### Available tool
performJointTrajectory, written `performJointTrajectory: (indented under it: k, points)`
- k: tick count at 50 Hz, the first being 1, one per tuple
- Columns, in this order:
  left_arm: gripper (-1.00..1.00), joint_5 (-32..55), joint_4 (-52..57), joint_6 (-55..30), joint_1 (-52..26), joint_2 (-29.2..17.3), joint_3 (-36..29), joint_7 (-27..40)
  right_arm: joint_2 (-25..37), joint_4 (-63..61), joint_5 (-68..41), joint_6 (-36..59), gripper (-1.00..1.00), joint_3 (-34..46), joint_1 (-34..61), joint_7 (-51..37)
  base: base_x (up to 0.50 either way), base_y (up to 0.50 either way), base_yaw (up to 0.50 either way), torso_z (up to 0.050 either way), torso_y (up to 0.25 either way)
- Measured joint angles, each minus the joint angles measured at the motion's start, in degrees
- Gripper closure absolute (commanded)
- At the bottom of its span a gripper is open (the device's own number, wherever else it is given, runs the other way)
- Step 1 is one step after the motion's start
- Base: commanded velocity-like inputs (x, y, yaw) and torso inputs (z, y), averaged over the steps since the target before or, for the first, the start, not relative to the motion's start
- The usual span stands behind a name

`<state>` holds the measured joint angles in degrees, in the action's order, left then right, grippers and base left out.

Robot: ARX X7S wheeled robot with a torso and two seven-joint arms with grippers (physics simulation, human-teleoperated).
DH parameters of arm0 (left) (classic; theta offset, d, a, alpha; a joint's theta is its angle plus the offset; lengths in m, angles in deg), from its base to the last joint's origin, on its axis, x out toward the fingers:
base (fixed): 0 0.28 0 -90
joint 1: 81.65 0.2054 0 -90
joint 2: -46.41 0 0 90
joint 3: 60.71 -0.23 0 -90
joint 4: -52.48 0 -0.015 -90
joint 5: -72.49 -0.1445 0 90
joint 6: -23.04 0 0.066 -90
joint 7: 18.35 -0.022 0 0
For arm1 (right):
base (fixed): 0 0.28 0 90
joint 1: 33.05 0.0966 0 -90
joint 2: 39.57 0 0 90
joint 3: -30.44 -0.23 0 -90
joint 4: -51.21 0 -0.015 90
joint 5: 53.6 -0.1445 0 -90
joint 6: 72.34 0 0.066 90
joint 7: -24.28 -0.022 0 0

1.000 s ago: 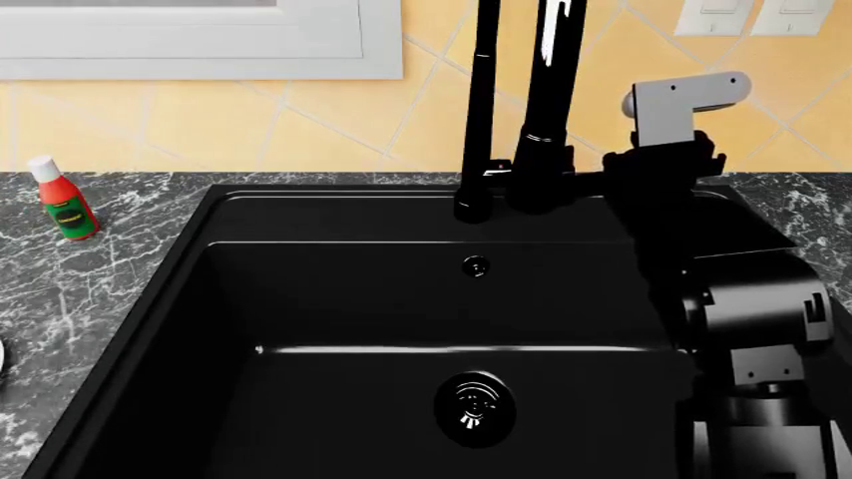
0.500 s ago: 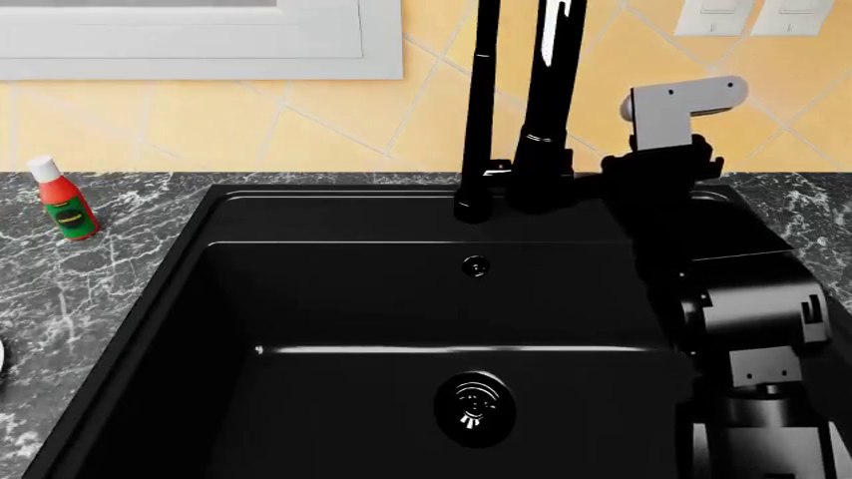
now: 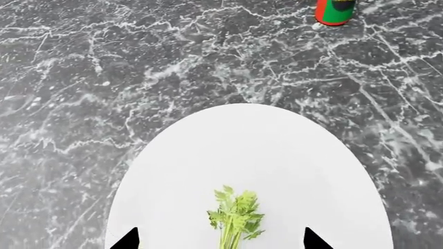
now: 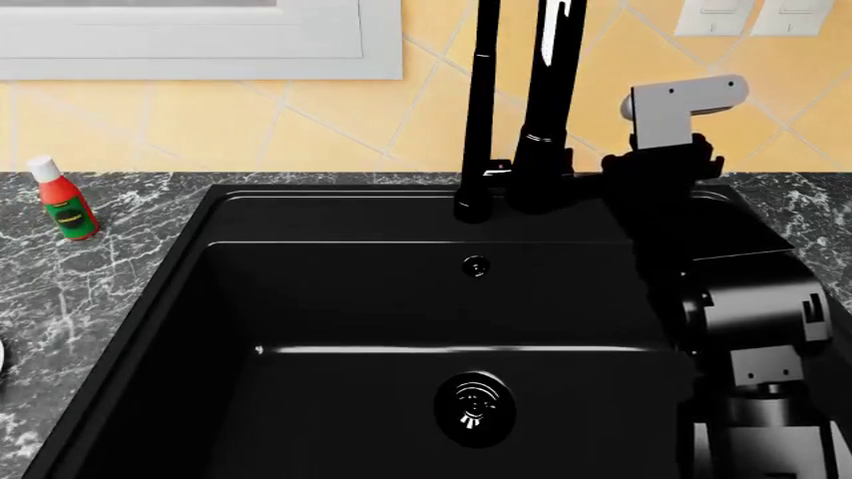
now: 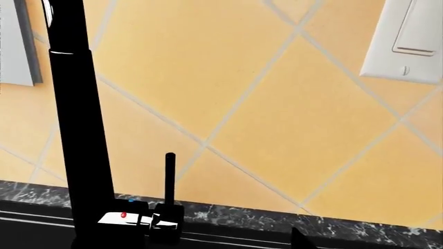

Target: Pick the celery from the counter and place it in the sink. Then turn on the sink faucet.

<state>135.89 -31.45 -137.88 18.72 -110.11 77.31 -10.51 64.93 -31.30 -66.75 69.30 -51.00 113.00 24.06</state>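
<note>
The celery point(image 3: 234, 220) lies on a round white plate point(image 3: 249, 150), its leafy tuft pointing toward the plate's middle and its pale stalk running off the picture's edge between the two dark fingertips of the left gripper point(image 3: 221, 239), which is spread wide with a tip on either side of the stalk and touching neither it nor, as far as can be seen, the plate. The plate rests on the table point(image 3: 104, 78), dark marble with white veins, and a red bottle with a green label point(image 3: 334, 10) stands well beyond it at about 1 o'clock in the left wrist view. In the head view the same bottle point(image 4: 63, 200) stands at 9 o'clock from the sink point(image 4: 399, 299), whose matte-black basin shows its round drain point(image 4: 474, 407) and nothing else inside. The sink faucet point(image 4: 533, 110) rises at 12 o'clock behind the basin. The right arm point(image 4: 692, 200) reaches up just beside the faucet at its 3 o'clock; the right wrist view shows the faucet's tube point(image 5: 80, 129) and its small lever base point(image 5: 135, 218), but whether the right gripper is spread or pressed together I cannot tell.
</note>
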Motion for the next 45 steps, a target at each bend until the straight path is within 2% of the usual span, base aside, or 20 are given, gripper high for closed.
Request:
performJointTrajectory:
  k: [39, 40, 45]
  points:
    - [-1.0, -2.1, -1.8, 3.2, 1.7, 1.8, -2.5, -3.2, 0.3, 0.2, -0.8, -0.4, -1.0, 0.3, 0.1, -0.4, 0.0, 0.0, 0.0, 0.0, 0.0]
    - [1.0, -2.1, -1.9, 3.2, 1.7, 1.8, -2.4, -3.3, 0.3, 0.2, -0.9, -0.4, -1.0, 0.3, 0.0, -0.4, 0.0, 0.0, 0.0, 0.0, 0.0]
    - [1.0, -2.3, -2.2, 3.3, 2.1, 2.0, -2.1, -3.6, 0.3, 0.2, -1.0, -0.5, -1.0, 0.3, -0.1, -0.5, 0.0, 0.0, 0.0, 0.0, 0.0]
